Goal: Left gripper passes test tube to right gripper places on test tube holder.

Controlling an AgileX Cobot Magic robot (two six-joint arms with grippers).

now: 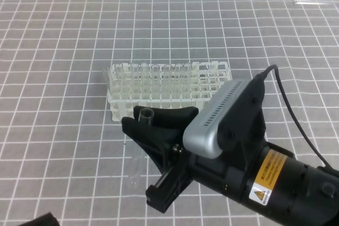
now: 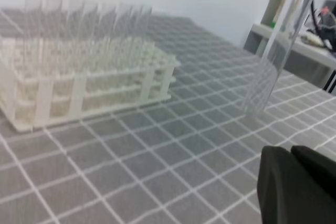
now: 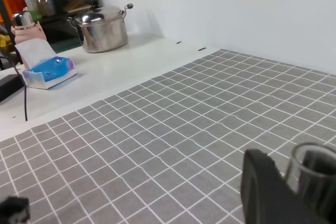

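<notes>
From the exterior high view, the right end effector point(image 1: 142, 123) pinched one test tube point(image 1: 139, 146) near its open rim, the tube hanging upright below its fingers over the grey tiled surface point(image 1: 53, 130). Just beyond its fingertips stood the single white test tube holder point(image 1: 119, 104), with a row of clear tubes point(image 1: 153, 78) along its far side; their number could not be counted surely. The slotted silver housing hid the holder's near right corner.

In the left wrist view, the left end effector point(image 2: 294, 156) showed only as dark fingers pressed together, holding nothing. The test tube point(image 2: 273, 56) stood ahead of it, the holder point(image 2: 79, 93) off to its left.

The right wrist view showed one black finger point(image 3: 262, 192) beside the tube's rim point(image 3: 312, 169). Far ahead sat one steel pot point(image 3: 101, 27) and one blue tissue box point(image 3: 50, 71).
</notes>
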